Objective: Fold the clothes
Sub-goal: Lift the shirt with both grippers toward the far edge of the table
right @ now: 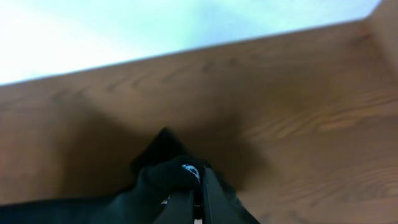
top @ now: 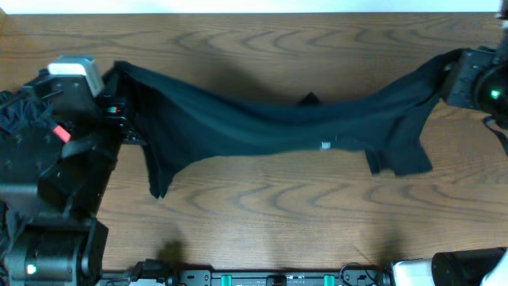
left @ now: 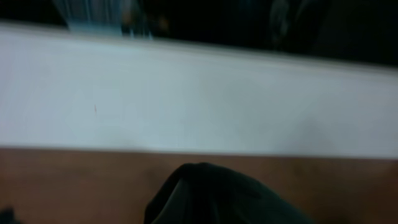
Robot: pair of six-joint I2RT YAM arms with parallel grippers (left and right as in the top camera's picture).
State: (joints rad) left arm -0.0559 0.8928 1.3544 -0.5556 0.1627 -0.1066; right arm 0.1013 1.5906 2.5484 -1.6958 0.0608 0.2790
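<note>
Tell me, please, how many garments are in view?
2. A plain black fabric shirt is stretched across the wooden table; a dark patterned fabric heap sits at the left edge, partly covered by the left arm, so more may be hidden.

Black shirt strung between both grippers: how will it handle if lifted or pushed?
Likely floppy: the black shirt sags between the left gripper and right gripper, loose ends drooping toward the table. Probably light: two edge pinches carry it. A push would likely bunch it, not slide it.
</note>
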